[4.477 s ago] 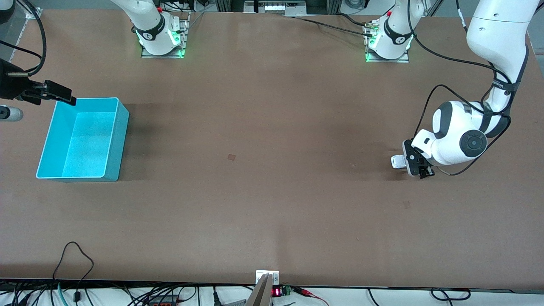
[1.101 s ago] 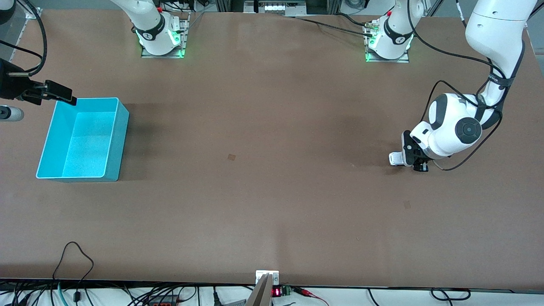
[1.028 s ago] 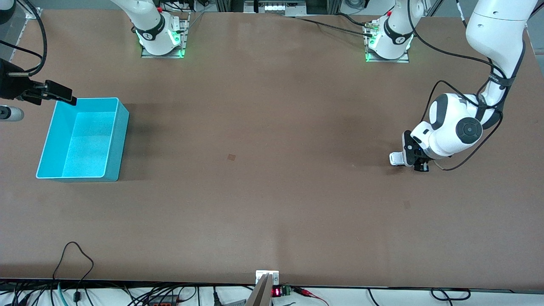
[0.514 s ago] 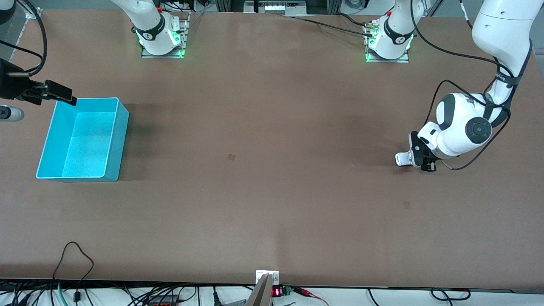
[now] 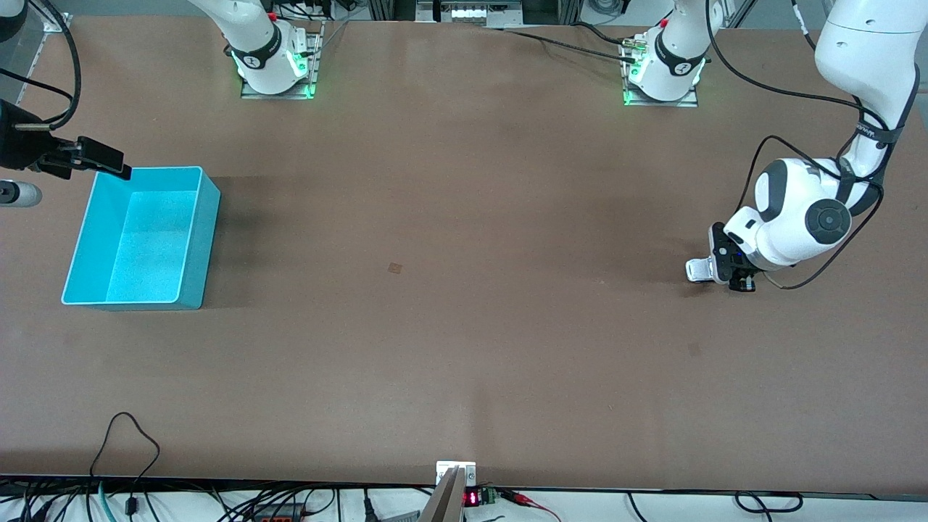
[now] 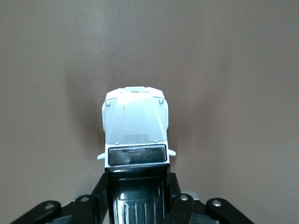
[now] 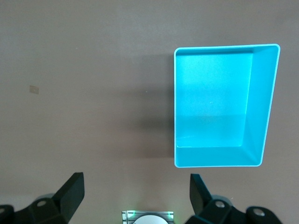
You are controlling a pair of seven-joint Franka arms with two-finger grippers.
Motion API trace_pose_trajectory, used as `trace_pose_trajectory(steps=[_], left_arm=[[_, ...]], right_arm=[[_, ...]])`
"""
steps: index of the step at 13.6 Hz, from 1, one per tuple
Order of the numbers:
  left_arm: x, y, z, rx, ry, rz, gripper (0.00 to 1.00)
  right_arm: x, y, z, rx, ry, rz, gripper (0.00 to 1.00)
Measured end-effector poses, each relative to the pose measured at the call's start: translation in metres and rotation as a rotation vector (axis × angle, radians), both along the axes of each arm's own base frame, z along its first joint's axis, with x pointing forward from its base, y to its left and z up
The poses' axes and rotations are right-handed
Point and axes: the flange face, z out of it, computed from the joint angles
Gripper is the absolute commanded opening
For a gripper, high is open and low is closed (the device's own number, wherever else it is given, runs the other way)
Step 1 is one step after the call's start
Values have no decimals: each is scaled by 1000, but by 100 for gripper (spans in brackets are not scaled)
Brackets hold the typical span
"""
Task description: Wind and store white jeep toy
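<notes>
White jeep toy [image 5: 697, 270] sits low at the table [image 5: 464, 290] toward the left arm's end, clamped by the left gripper [image 5: 727, 273]; whether its wheels touch the tabletop cannot be made out. In the front view only its pale nose shows past the gripper, the rest hidden under the wrist. The left wrist view shows more: the hood and windshield of the jeep [image 6: 135, 135] are plain, while the black roof runs between the dark fingers [image 6: 100, 198] pressed against its sides, and the rear is cut off at the picture's edge.

At the right arm's end, the turquoise bin [image 5: 141, 237] stands with nothing inside. The right gripper [image 5: 93, 161] waits in the air by the bin's corner, most of its arm out of the front view. In the right wrist view its two fingertips [image 7: 72, 191] stand wide apart, holding nothing, with the bin [image 7: 219, 105] below them. A faint small mark [image 5: 394, 267] lies mid-table, too small to identify.
</notes>
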Motion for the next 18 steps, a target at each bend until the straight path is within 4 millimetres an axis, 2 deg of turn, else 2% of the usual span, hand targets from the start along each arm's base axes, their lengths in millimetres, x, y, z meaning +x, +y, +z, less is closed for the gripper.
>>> trace_pose_trajectory(steps=[12,18], left_arm=[[-3,49,0,29,-1,-23,13],[-4,87,-1,31,-3,-62,13]], right_arm=[[0,1,0,0,0,2,100],[0,1,0,0,0,2,100]])
